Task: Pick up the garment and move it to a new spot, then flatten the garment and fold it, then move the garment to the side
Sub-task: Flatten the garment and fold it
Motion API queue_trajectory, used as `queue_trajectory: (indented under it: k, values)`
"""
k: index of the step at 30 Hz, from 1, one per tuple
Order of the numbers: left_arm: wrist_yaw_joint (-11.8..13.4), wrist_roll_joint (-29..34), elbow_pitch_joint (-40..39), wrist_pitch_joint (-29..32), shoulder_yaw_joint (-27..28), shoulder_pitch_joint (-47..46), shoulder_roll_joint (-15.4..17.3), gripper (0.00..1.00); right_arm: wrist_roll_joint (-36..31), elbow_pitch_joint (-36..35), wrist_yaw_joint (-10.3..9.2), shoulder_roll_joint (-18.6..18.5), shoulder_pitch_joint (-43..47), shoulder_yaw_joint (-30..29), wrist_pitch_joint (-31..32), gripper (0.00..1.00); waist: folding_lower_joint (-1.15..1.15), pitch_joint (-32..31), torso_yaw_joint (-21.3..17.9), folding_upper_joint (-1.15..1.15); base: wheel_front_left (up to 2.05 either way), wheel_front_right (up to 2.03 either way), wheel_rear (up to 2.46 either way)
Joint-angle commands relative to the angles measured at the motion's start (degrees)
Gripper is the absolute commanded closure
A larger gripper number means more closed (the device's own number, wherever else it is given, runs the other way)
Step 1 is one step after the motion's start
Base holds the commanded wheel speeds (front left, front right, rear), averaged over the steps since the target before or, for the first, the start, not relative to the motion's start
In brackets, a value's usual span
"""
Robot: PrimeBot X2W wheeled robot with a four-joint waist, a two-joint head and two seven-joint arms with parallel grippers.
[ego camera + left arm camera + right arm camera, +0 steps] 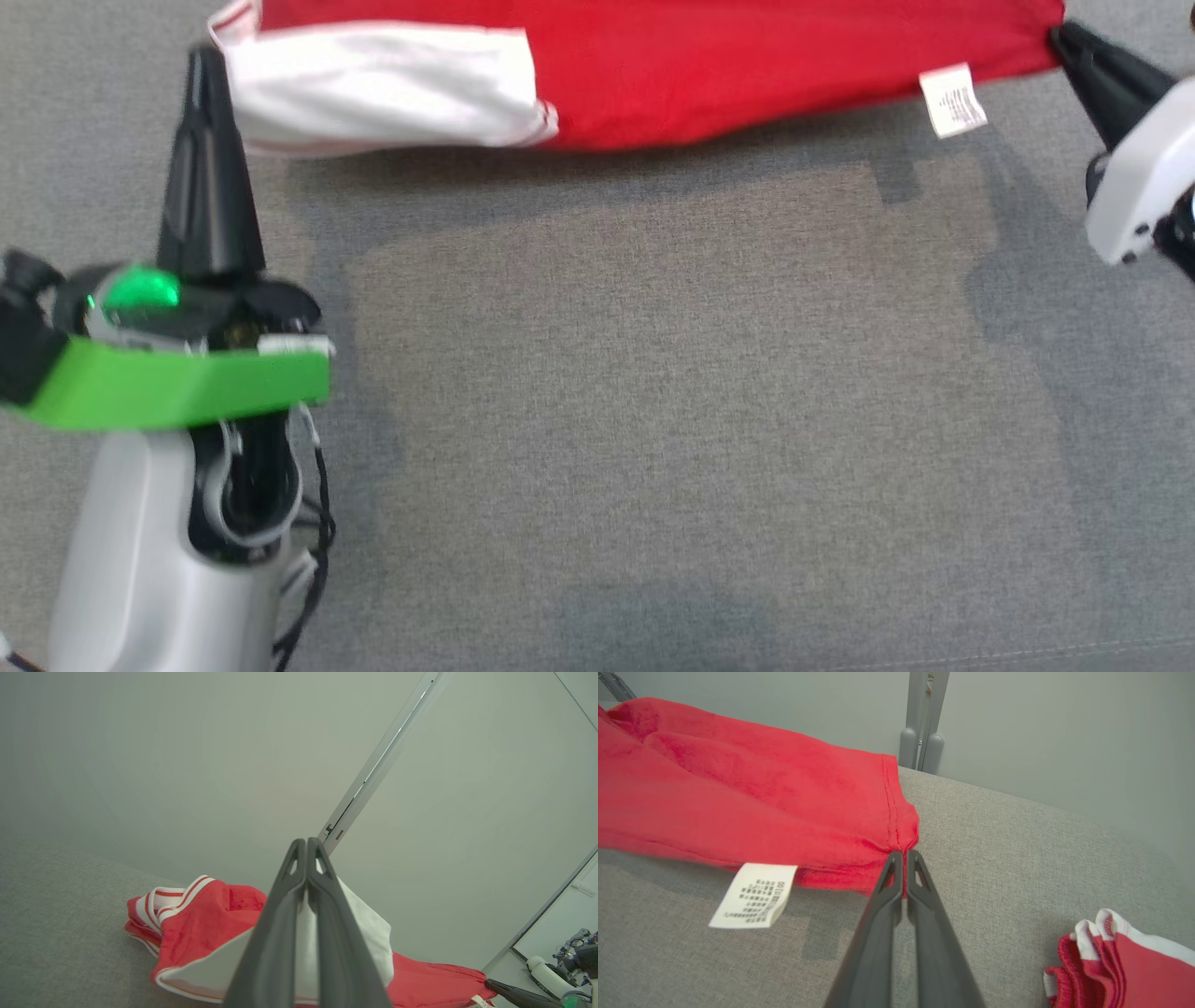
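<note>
The garment (709, 75) is a red shirt with white sleeves, stretched across the top of the head view above the grey surface. My left gripper (207, 58) is shut on its white sleeve end (369, 928) at the left. At the right, my right gripper (1060, 37) is shut on the red hem corner (901, 835). A white care label (952, 101) hangs from the lower edge near that corner. The shirt sags slightly between the two grips and casts a shadow on the surface below.
A grey fabric surface (653, 420) spreads in front of me. In the right wrist view another red and white cloth bundle (1115, 961) lies at the lower right. A pale wall with a metal post (924, 723) stands behind the surface.
</note>
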Motion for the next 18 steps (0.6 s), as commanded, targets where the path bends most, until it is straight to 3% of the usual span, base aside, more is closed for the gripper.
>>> queue_trajectory:
  k: [1,9,18]
  values:
    - [0.19,0.58,-0.56,-0.13,0.1,1.7,-0.21,1.0,0.14,-0.79,-0.05,-0.15,1.68,-0.56,0.16,1.0,0.0,-4.6,1.39,0.0,0.0,0.0,0.0]
    - [2.85,0.44,-4.0,-0.09,3.88,22.43,-4.98,1.0,-4.58,-5.51,-0.06,4.64,21.77,-10.3,1.04,1.0,0.0,-12.12,3.16,0.0,0.0,0.0,0.0]
    - [2.75,3.24,-0.13,-0.09,4.4,33.14,-7.17,1.0,-8.77,-8.55,-0.06,11.41,37.37,-16.06,6.73,1.0,0.0,-17.69,5.57,0.0,0.0,0.0,0.0]
